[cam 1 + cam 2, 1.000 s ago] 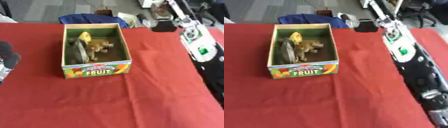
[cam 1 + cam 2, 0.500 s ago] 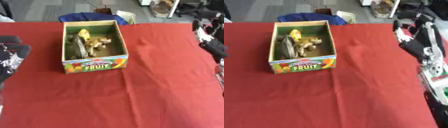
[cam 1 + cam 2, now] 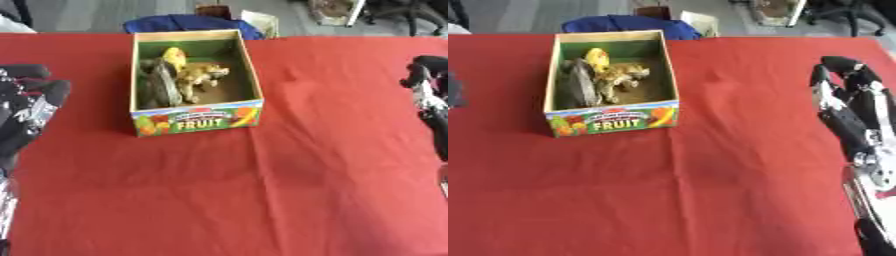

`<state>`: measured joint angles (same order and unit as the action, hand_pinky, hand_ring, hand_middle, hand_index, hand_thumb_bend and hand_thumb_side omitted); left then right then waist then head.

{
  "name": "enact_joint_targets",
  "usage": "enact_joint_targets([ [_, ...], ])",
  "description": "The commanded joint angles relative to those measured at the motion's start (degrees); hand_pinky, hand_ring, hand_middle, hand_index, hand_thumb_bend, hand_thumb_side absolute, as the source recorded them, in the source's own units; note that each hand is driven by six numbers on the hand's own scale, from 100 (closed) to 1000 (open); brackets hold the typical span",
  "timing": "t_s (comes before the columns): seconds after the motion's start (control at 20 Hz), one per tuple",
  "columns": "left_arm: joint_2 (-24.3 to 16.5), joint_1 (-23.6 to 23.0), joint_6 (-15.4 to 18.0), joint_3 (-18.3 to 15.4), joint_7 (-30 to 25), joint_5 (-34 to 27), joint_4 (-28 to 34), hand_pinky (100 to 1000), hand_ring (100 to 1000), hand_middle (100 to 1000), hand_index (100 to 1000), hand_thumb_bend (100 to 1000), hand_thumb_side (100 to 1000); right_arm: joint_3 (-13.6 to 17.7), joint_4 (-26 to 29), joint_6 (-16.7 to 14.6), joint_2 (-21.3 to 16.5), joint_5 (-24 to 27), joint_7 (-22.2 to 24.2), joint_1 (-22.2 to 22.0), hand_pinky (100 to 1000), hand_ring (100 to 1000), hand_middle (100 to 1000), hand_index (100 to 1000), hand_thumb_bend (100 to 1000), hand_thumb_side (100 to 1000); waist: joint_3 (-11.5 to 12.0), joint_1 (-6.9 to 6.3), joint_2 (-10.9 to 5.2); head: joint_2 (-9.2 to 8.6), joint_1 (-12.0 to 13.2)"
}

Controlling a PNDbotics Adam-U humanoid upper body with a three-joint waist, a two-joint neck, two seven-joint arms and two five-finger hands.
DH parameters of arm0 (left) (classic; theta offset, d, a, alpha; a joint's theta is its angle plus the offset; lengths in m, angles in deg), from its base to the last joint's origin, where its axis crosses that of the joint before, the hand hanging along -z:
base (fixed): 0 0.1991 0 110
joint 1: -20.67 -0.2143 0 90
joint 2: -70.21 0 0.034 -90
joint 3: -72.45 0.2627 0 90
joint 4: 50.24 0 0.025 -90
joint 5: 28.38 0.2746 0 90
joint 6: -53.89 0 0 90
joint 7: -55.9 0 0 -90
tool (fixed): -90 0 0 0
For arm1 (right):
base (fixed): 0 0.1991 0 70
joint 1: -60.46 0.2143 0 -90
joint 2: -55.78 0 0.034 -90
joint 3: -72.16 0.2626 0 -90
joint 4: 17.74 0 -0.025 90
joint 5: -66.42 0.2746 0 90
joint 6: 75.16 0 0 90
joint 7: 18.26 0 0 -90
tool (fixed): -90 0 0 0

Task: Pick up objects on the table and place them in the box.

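Note:
A cardboard box [image 3: 199, 120] printed FRUIT stands on the red table, left of the middle. Inside lie a yellow object [image 3: 175, 57], a tan toy animal [image 3: 201, 76] and a dark grey curved object [image 3: 162, 85]. My left hand [image 3: 26, 107] hovers at the left edge beside the box, fingers relaxed and holding nothing. My right hand [image 3: 846, 92] is at the right edge, well apart from the box, fingers bent and holding nothing.
The red cloth [image 3: 262, 190] covers the whole table. Behind the far edge sit a blue bundle [image 3: 188, 23] and a white item [image 3: 262, 22] on the floor side. Office chair legs show at the top right.
My right arm has moved out to the right, away from the box. My left hand has come further into view at the left. The camera has tilted a little.

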<state>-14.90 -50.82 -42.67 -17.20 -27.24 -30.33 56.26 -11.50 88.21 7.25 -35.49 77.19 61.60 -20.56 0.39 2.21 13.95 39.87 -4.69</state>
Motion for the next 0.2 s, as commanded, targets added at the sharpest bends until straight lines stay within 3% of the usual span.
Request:
enact_joint_targets([
  [0.05,-0.6,0.1,0.1,-0.6,0.2,0.3,0.4,556,620,604,647,743,414,0.3,1.6,0.5,0.1,0.5,0.2,-0.1,740,912,617,713,181,329,-0.1,-0.11,-0.95,1.17,0.6],
  [0.2,-0.5,-0.1,0.2,-0.6,0.0,0.4,0.4,557,623,609,649,741,416,0.1,1.6,0.6,0.8,0.4,0.5,-0.1,740,909,615,709,180,331,-0.2,-0.2,-1.0,1.72,1.1],
])
